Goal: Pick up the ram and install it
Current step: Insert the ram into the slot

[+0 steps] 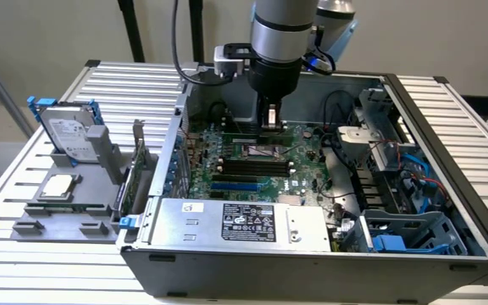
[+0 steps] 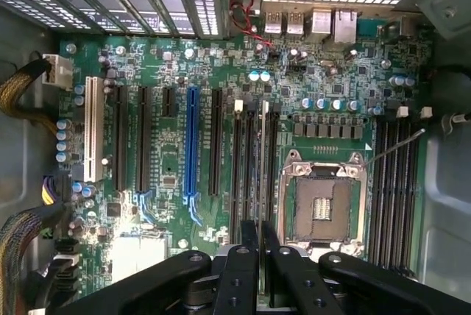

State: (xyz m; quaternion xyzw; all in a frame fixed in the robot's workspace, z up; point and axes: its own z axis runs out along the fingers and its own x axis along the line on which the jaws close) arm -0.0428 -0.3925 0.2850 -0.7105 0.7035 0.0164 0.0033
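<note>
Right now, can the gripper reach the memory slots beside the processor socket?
Probably yes: the case lies open, the gripper holding the ram hangs just above those slots, nothing lying across them.

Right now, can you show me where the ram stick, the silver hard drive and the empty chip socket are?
ram [image 2: 262,160], wrist view, on its thin edge.
hard drive [image 1: 68,135], exterior view, on its silver face.
processor socket [image 2: 321,208], wrist view, on its empty middle.

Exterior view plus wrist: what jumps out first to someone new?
The open computer case with its green motherboard, and the gripper reaching down into it, shut on the ram, held edge-on over the slots beside the empty CPU socket. At the exterior view's left, a hard drive stands in a grey holder.
</note>
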